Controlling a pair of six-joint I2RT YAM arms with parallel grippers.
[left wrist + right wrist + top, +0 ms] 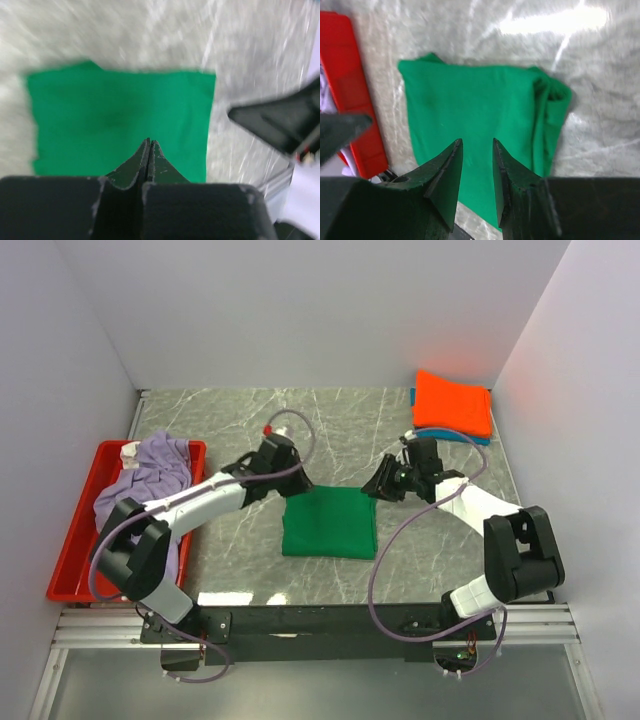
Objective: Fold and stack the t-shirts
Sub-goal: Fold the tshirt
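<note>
My top camera looks down on the table (350, 430) from high behind, at six o'clock. Both wrist cameras hang close over the green t-shirt (330, 523), facing down; all three views share that shirt.

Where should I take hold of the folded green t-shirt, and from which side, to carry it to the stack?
The green t-shirt lies flat and folded. Grip probably its thick bunched edge, where the layers meet, so one pinch holds them all. Come from the right side with the open right tool, which is nearest that edge.
</note>
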